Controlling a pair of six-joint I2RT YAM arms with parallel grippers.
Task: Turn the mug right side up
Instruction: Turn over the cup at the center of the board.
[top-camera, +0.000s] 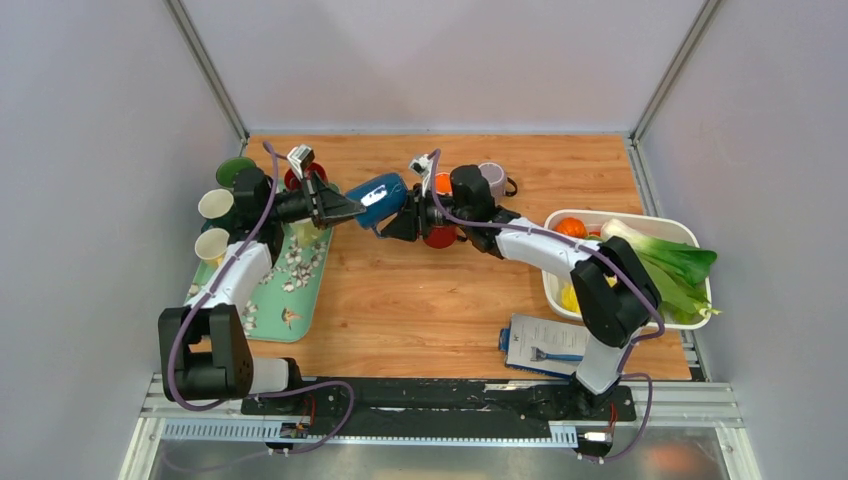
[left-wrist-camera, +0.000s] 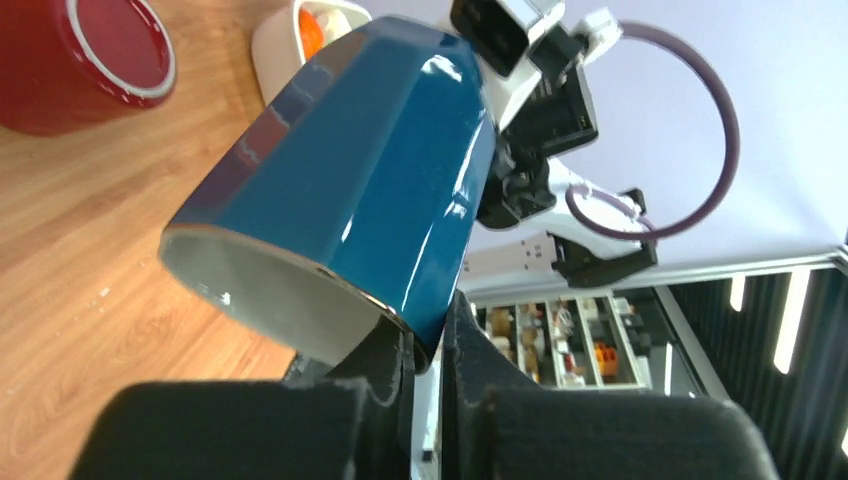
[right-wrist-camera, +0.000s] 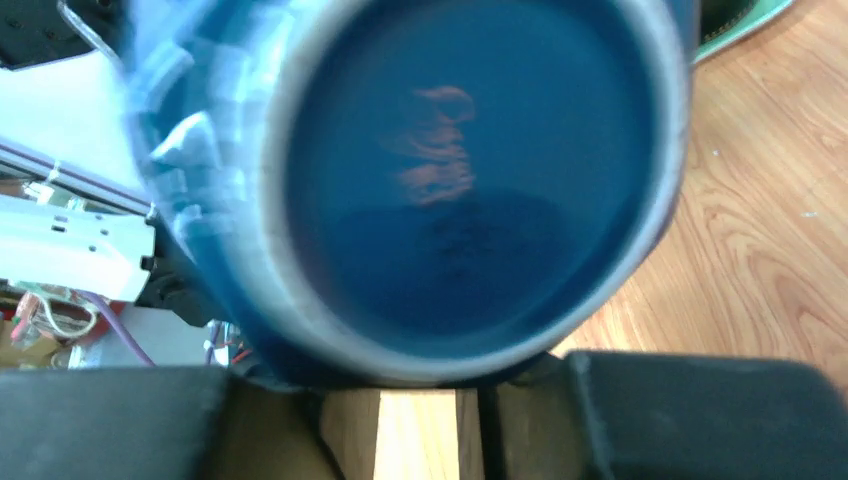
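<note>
Mug of glossy blue ceramic (top-camera: 378, 198) hangs sideways between your pincers: left pincer (left-wrist-camera: 428, 350) pinches its rim; right pincer (right-wrist-camera: 415, 425), grip unclear. Uprighting and set-down remain.

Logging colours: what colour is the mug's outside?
The mug is glossy teal blue; left wrist view.

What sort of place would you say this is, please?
Probably a robotics lab test cell, staged like a kitchen: grey enclosure panels around a wooden table, stocked shelves beyond it, and props such as a blue mug and a tub of vegetables.
</note>
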